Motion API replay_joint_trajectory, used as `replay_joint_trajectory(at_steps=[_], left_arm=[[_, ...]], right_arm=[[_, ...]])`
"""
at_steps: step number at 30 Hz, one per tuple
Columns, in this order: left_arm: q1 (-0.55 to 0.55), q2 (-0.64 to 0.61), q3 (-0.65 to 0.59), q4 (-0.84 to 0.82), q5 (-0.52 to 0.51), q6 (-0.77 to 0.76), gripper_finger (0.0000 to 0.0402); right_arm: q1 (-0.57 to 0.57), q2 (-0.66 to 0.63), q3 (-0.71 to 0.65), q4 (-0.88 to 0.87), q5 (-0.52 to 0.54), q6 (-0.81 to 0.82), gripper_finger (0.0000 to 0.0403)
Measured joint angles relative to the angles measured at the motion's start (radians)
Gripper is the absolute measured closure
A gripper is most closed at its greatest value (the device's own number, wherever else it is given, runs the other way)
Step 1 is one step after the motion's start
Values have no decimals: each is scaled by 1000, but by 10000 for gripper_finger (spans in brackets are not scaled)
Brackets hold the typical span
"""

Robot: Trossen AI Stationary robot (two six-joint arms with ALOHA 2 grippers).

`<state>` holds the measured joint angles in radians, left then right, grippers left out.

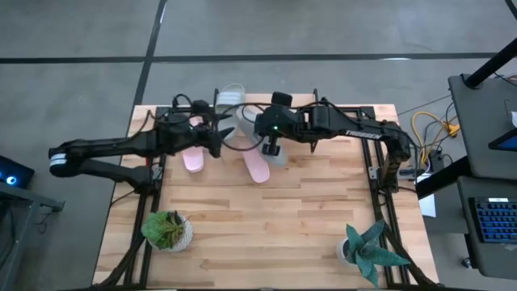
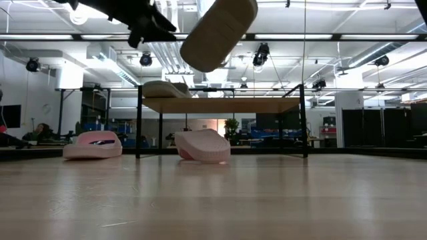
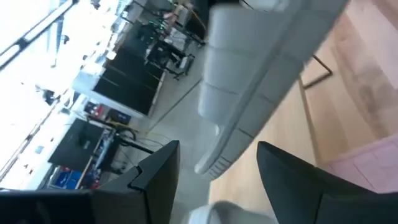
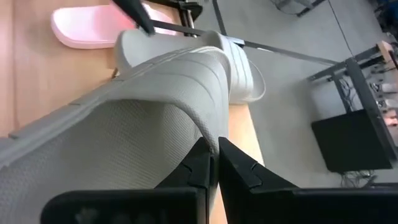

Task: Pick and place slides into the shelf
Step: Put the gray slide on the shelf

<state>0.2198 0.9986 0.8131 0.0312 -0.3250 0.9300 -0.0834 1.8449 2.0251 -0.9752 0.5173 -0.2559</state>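
Observation:
My right gripper (image 4: 214, 158) (image 1: 271, 148) is shut on one light grey slide (image 2: 220, 27) (image 4: 124, 137), which hangs high above the table near the shelf (image 2: 220, 104). My left gripper (image 3: 214, 168) (image 1: 226, 133) is open. Its fingers are still just short of that slide. The second grey slide (image 2: 167, 89) (image 4: 244, 70) lies sole-down on the shelf's plank top. Two pink slides (image 2: 93, 145) (image 2: 202, 146) rest sole-down on the table (image 1: 266, 234) by the shelf. My right gripper pinches the grey slide's wide strap (image 4: 208, 124) at its raised edge between the two shut fingers. The slide is lifted clear of table and shelf and sits tilted, one end higher than the other (image 2: 237, 10).
Two potted plants stand near the table's near corners (image 1: 168, 230) (image 1: 367, 250). The shelf's thin black legs (image 2: 139, 127) (image 2: 303, 123) stand at the far side. The plank is bare to the right of the grey slide on it. The table's near half is open wood.

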Motion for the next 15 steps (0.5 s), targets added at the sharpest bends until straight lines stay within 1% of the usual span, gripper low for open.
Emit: replay_joint_trajectory(at_steps=[6,11,15], left_arm=[[0,62,4,37,1,49,203],[0,79,5,67,0,55,203],[0,80,5,66,-1,55,203]], right_arm=[[2,-3,11,-17,-9,-15,392],[3,-3,13,-17,-74,-40,392],[2,-3,13,-16,-80,-41,392]])
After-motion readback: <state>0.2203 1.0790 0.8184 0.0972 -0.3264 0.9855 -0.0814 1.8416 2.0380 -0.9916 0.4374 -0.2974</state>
